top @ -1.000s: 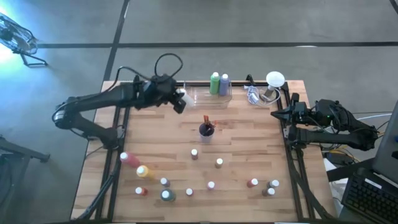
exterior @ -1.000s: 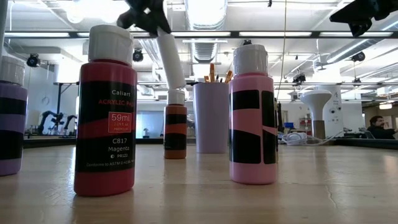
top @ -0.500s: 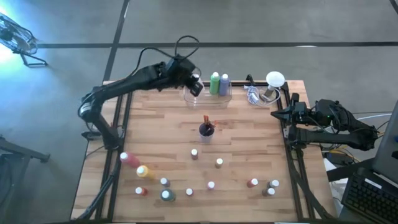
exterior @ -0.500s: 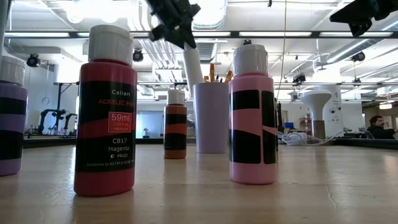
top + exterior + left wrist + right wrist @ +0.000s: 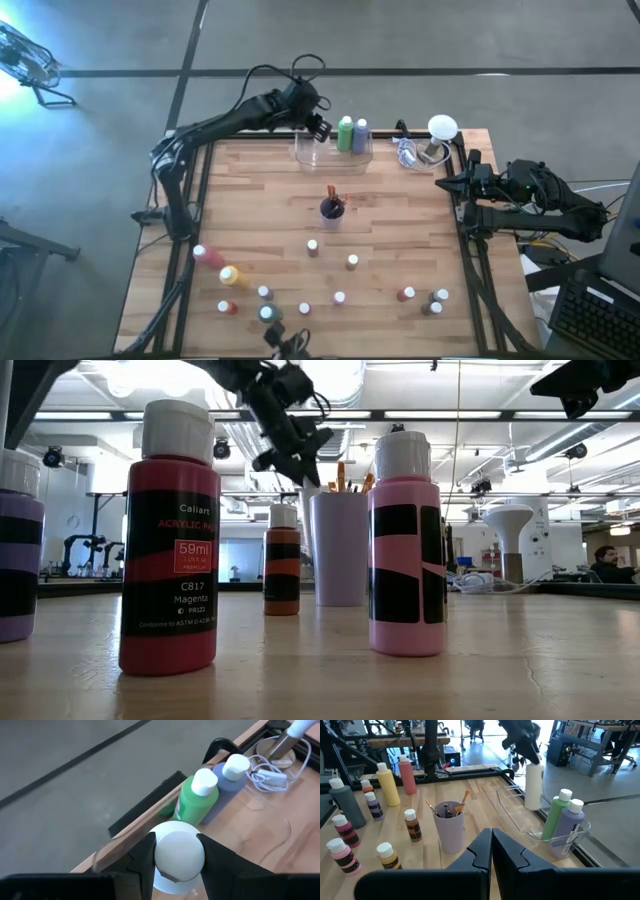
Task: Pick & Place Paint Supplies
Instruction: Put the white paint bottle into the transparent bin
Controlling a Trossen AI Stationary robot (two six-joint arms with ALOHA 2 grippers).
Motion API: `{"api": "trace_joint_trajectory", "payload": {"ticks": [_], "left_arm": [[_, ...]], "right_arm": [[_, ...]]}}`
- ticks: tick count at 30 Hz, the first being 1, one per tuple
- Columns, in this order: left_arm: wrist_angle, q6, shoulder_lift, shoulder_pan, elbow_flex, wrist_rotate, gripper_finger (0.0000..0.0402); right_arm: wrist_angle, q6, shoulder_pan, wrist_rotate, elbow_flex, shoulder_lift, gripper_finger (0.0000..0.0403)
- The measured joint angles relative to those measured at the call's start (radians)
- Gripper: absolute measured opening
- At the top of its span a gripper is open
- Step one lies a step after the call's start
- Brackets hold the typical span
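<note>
Many paint bottles (image 5: 312, 246) on wooden table (image 5: 250, 210)

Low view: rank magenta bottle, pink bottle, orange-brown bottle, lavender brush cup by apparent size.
1. Magenta bottle, nearest the camera.
2. Pink bottle, slightly smaller.
3. Lavender brush cup.
4. Orange-brown bottle.
The last two stand farther back, so true sizes stay unsure.

2 bottles (image 5: 351, 133) in tray (image 5: 333, 158), cup (image 5: 331, 210) in front

Overhead; table-level; both wrist views share tray (image 5: 530, 827).
</note>
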Motion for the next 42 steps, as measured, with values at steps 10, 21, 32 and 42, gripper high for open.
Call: {"api": "trace_joint_trajectory", "payload": {"ticks": [10,21,32,42], "left_arm": [[0.063,0.014,0.078,0.036,0.000,0.050,0.0127],[0.124,0.024,0.149,0.041,0.002,0.061,0.0127],[0.187,0.035,0.190,0.046,0.004,0.062,0.0127],[0.231,0.047,0.193,0.046,0.003,0.079,0.0162]], "right_arm": [[0.000,0.000,0.000,0.000,0.000,0.000,0.0008],[0.000,0.001,0.000,0.000,0.000,0.000,0.0008],[0.000,0.000,0.000,0.000,0.000,0.000,0.0008],[0.000,0.001,0.000,0.000,0.000,0.000,0.0008]]}}
